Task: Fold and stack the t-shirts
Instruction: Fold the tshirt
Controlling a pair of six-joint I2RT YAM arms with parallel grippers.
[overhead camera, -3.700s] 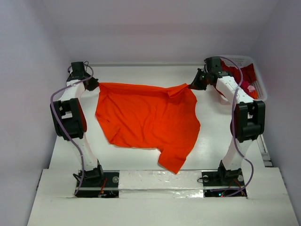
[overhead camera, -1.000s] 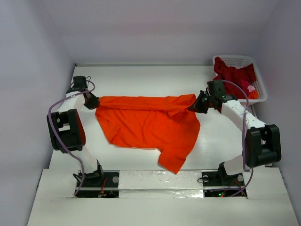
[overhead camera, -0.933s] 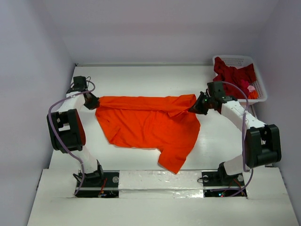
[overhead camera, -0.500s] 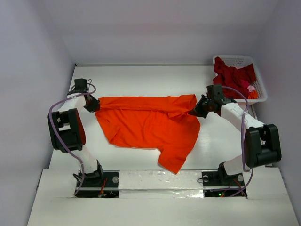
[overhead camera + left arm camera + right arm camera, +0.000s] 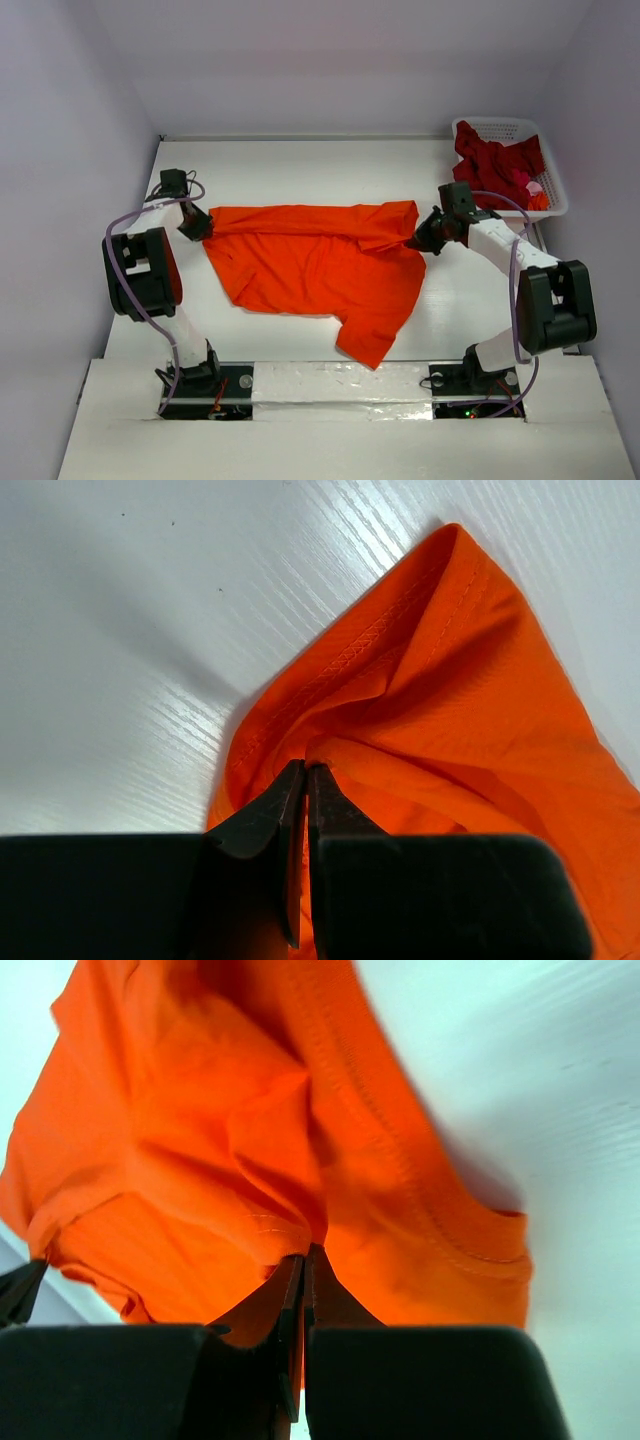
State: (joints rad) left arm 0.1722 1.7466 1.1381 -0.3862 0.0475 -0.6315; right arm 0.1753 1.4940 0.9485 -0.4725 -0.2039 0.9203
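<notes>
Left hand (image 5: 198,229) at left side of desk (image 5: 300,165), fingers pinched tight on left edge of orange t-shirt (image 5: 310,265). Shirt spread mid-desk, far edge folded over toward near side between both hands, one sleeve trailing toward near edge. Right hand (image 5: 419,240) clamped on folded flap's right end. Dark red t-shirt (image 5: 495,160) heaped in white lattice basket (image 5: 497,123), far-right corner.

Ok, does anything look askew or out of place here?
The bright orange cloth t-shirt lies skewed and rumpled, one end trailing toward the table's near edge, its folded-over flap's ends pinched by the left gripper and right gripper. Dark red cloth heaped in the white plastic lattice basket.
</notes>
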